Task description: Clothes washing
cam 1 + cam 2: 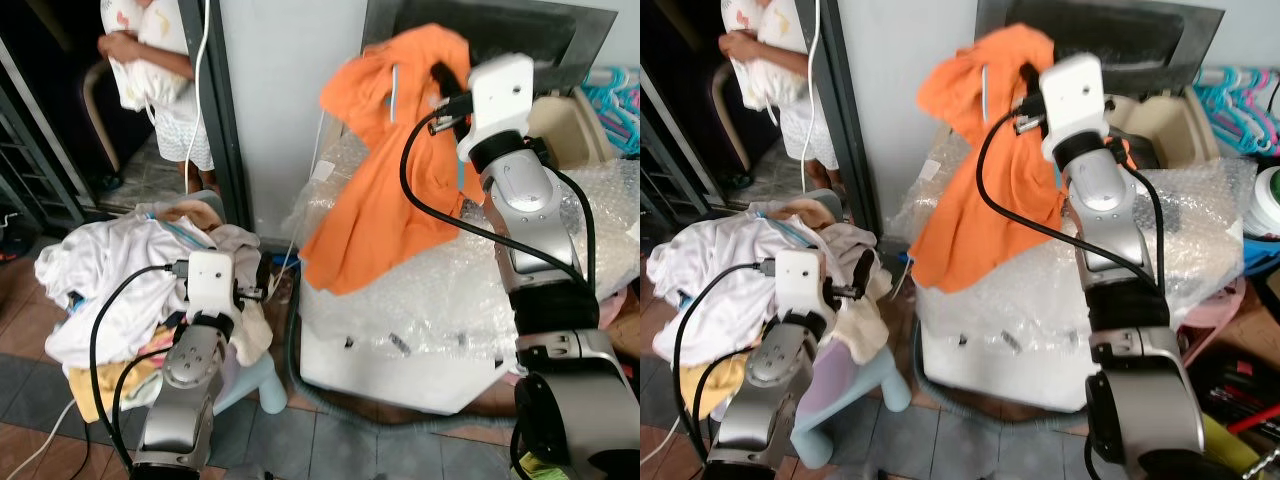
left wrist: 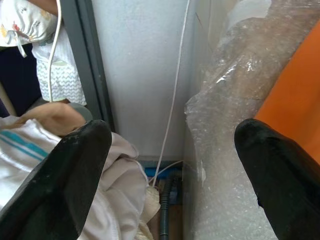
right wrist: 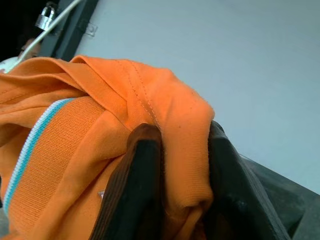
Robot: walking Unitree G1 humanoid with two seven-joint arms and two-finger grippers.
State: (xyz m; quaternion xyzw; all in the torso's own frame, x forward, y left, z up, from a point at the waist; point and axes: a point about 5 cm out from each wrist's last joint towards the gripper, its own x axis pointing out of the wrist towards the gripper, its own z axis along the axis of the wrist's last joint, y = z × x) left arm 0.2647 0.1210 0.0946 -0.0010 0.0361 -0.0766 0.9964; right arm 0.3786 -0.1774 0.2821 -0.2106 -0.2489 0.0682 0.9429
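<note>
Low at the robot's left, the left gripper (image 2: 170,165) is held with its fingers spread wide and nothing between them, just beside the pile of pale laundry (image 1: 110,275) heaped on a small stool (image 1: 262,385). Across a narrow gap where a hose (image 1: 300,370) and a white cable (image 2: 172,100) run, the bubble-wrapped washing machine (image 1: 420,340) is seen. Higher and farther, the orange shirt (image 1: 385,170) is pinched in the closed fingers of the right gripper (image 3: 175,175), hanging long axis downward over the machine's front face. The tub opening (image 1: 1155,125) is judged to lie behind and to the right of the shirt, so the right arm is the nearer one. Beyond, a person (image 1: 155,70) is seen in the doorway.
</note>
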